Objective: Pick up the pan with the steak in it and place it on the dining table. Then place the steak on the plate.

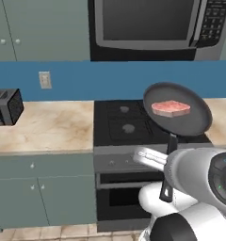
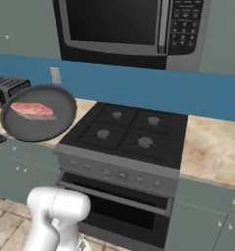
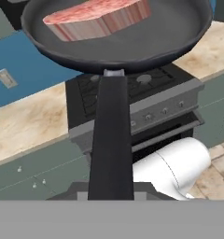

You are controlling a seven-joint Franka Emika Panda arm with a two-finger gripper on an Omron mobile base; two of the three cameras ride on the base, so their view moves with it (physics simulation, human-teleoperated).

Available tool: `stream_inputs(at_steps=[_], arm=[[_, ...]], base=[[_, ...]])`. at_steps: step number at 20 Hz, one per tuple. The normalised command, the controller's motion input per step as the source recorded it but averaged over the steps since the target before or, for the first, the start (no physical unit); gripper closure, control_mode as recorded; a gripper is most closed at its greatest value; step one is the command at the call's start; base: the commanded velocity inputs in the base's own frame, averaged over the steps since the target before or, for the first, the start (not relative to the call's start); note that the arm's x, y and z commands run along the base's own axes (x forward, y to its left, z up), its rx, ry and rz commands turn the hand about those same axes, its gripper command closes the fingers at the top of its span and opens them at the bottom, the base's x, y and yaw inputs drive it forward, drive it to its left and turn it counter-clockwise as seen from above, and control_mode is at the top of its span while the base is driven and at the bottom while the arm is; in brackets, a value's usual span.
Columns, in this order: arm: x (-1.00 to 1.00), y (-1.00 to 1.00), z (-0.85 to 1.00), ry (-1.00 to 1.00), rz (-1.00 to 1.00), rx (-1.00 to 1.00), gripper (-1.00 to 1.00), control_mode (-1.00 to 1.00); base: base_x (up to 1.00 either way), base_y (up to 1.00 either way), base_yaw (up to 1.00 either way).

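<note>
Aloft, pan (image 1: 181,113) with steak (image 1: 170,108) above stove (image 2: 129,132), hand clenched on its handle, no legible writing

No text can be read — the microwave (image 1: 155,26) keypad is blurred.

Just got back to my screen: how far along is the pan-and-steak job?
Done: the pan is lifted clear of the stove, the steak lying in it. In hand: the tool is shut on the pan's handle, holding it up in front of the stove. Left: carrying the pan to the dining table, setting it down, then moving the steak onto the plate.
</note>
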Motion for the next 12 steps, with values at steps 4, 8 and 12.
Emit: stream_inputs(at_steps=[4, 8, 12], arm=[[0.00, 0.00, 0.00, 0.00, 0.00, 0.00, 1.00, 1.00], [0.00, 0.00, 0.00, 0.00, 0.00, 0.00, 1.00, 1.00], [0.00, 0.00, 0.00, 0.00, 0.00, 0.00, 1.00, 1.00]], base=[[-0.45, 0.00, 0.39], [-0.20, -0.03, 0.48], [-0.13, 0.00, 0.50]])
